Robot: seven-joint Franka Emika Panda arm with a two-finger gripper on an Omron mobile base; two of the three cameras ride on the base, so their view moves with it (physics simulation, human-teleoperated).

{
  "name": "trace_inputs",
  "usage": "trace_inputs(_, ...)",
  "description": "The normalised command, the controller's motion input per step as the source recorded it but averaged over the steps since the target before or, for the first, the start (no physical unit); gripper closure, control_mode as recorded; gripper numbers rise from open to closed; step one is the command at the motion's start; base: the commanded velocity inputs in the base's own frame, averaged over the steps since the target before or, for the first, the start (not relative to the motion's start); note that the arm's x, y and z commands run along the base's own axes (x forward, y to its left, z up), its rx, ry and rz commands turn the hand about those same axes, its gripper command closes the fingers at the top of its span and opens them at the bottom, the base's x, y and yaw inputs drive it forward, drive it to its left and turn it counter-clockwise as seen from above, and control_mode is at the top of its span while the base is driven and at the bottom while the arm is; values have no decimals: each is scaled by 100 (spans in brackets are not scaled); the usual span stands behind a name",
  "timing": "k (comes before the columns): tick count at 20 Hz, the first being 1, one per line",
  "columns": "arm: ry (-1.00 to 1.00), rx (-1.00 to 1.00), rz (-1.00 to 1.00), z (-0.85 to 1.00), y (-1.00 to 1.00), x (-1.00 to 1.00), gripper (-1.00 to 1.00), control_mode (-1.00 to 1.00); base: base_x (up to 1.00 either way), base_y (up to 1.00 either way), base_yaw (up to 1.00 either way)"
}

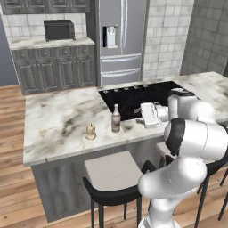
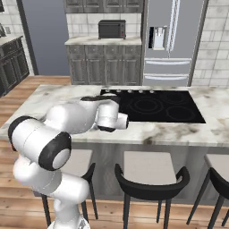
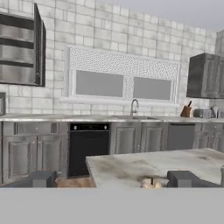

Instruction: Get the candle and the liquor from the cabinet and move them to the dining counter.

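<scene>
The brown liquor point(image 1: 116, 119) bottle stands upright on the marble dining counter point(image 1: 53, 120), just left of the black cooktop point(image 1: 138, 94). The squat beige candle point(image 1: 91, 131) sits a little further left, nearer the front edge. My gripper point(image 1: 140, 116) hovers well above the counter right of the bottle, pointing left at it and apart from it. In the hand view the gripper point(image 3: 113, 179) is open, its dark fingertips point(image 3: 43, 178) wide apart, and the candle point(image 3: 152, 183) top peeks up between them further off. In the right base view my arm hides both objects.
Black stools point(image 1: 111, 171) with grey seats stand along the counter's near side, under my arm. Across the room are a steel fridge point(image 1: 120, 40), low grey drawer cabinets with a microwave point(image 1: 59, 30), and a dark wall cabinet point(image 3: 205, 76) beside the sink window.
</scene>
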Motion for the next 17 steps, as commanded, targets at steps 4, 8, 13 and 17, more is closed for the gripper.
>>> trace_inputs(4, -16, 0, -7, 83, 15, -100, -100, -100, 0, 0, 0)
trace_inputs(8, -16, -1, -3, 86, 20, -100, -100, -100, 0, 0, 0)
trace_inputs(13, -19, -5, -1, 78, 32, -100, -100, -100, 0, 0, 0)
trace_inputs(17, -21, -11, 0, 70, 50, -99, -100, -100, 0, 0, 0)
